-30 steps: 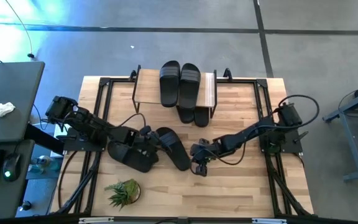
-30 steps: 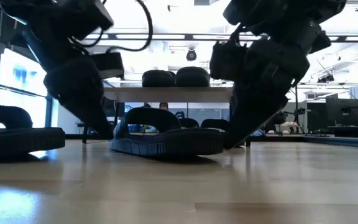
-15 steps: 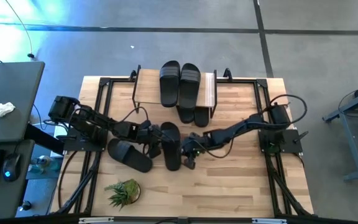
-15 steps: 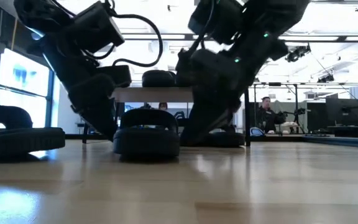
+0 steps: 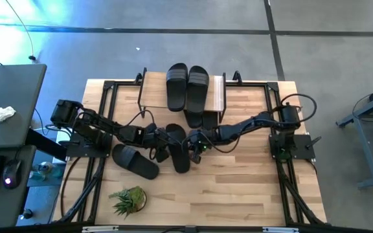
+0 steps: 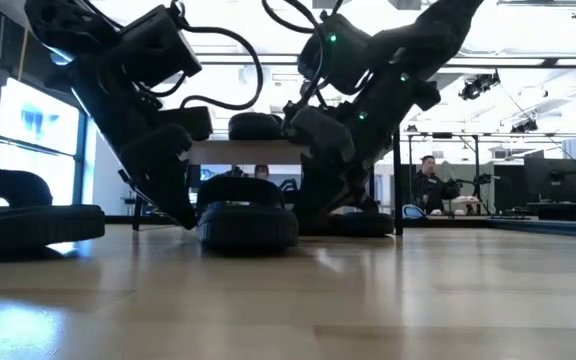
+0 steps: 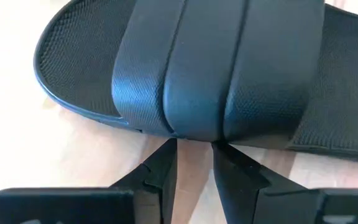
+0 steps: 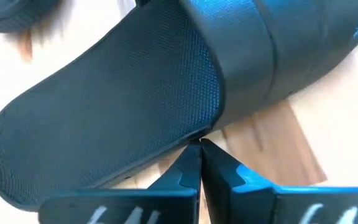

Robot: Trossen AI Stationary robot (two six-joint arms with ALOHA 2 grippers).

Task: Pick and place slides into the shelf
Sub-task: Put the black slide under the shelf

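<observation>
Alignment is the whole job here: the slide (image 5: 178, 147) lies flat on the tabletop (image 5: 251, 194) just in front of the shelf (image 5: 182, 93), its long axis pointing roughly toward the rack, and both arms bracket it. The left pincer (image 5: 158, 144) sits against one long edge with its fingers (image 7: 160, 171) nearly together, tips touching the sole right below the strap; it pushes rather than grips. The right pincer (image 5: 193, 144) presses the opposite edge with its fingers (image 8: 191, 163) pinched together, closed on nothing, meeting the rim near the strap. Done well, this step wants even pressure from both sides so the sandal stays square and does not spin, and it wants the toe kept aimed at the gap under the plank. Two slides (image 5: 187, 87) already occupy the top tier and another pair (image 5: 201, 120) pokes out of the lower tier, so I judge free room to be tight; one arm would likely have to open and take the strap for a lift. A further slide (image 5: 135, 161) waits to the left, near a small plant (image 5: 127, 200), clear of the work.
</observation>
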